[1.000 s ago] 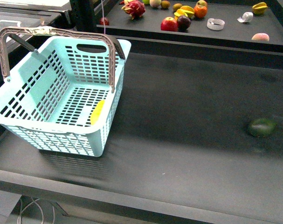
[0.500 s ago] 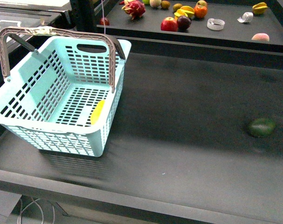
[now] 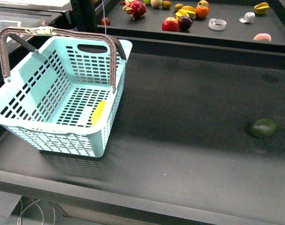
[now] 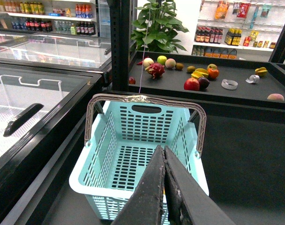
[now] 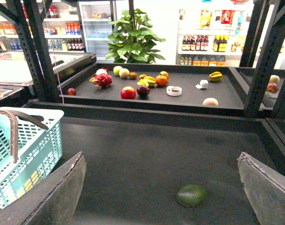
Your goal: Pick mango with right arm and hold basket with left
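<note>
The basket [image 3: 62, 93] stands at the left of the bench [image 3: 189, 140], open on top, but its two raised handles [image 3: 111, 56] arch across the opening, meeting at the top. The mango [image 3: 98, 112] lies on the basket floor against the right wall, hemmed by that wall. To the right the dark bench surface is open, with only a green fruit [image 3: 263, 127] near its right edge.
</note>
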Tool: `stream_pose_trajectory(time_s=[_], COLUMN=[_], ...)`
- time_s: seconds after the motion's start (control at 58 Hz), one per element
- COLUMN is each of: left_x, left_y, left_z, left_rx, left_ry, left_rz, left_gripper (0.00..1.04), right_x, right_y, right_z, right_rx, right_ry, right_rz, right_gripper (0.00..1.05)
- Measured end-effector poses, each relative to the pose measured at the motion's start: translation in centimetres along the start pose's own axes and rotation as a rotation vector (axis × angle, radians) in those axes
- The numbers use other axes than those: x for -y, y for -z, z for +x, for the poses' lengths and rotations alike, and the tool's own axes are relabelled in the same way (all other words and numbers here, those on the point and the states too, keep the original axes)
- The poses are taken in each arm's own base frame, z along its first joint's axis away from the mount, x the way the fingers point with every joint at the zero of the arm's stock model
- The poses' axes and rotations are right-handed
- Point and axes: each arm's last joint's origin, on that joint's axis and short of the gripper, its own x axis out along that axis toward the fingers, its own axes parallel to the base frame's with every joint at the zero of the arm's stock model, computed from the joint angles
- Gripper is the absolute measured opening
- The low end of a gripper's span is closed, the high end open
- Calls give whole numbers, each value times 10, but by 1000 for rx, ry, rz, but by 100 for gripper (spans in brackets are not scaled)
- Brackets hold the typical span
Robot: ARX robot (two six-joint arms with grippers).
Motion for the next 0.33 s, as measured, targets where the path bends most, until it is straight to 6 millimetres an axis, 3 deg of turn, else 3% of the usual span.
stream_pose_trajectory(time_s=[0.121,0.328], left_x=[0,0], left_y=[3,3], left_z=[-10,-11], left_rx=[-12,-6], left_ry=[0,0], left_rz=[0,0], left_gripper=[2,2], right_x=[0,0], right_y=[0,0], right_z=[0,0], right_rx=[0,0], right_ry=[0,0], right_rz=[0,0], right_gripper=[96,96])
